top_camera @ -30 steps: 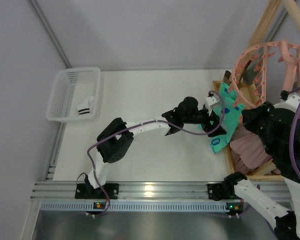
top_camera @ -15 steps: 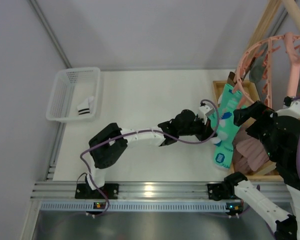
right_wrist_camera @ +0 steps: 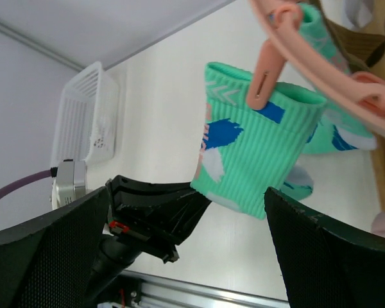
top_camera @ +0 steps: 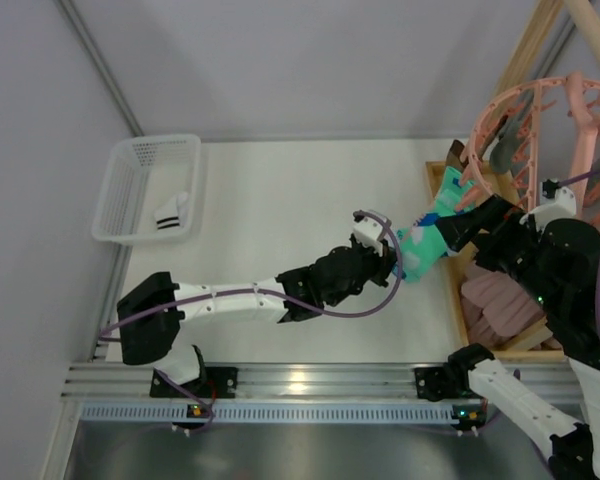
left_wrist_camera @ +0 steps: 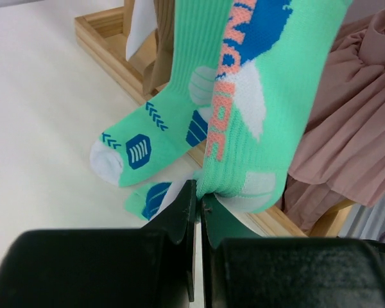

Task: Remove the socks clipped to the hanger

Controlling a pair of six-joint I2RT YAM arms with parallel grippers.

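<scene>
One mint sock (left_wrist_camera: pixel 256 83) hangs by its cuff from a clip (right_wrist_camera: pixel 264 80) on the hanger (right_wrist_camera: pixel 321 70), with a second sock (left_wrist_camera: pixel 160 128) just behind it. The left gripper (left_wrist_camera: pixel 197 199) pinches the first sock's lower edge, jaws pressed together on it. The right gripper (top_camera: pixel 467 228), fingers spread wide, hovers near the hanger's rim.

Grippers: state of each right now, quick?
Left gripper: shut on the mint-green sock.
Right gripper: open, gripping nothing.
</scene>
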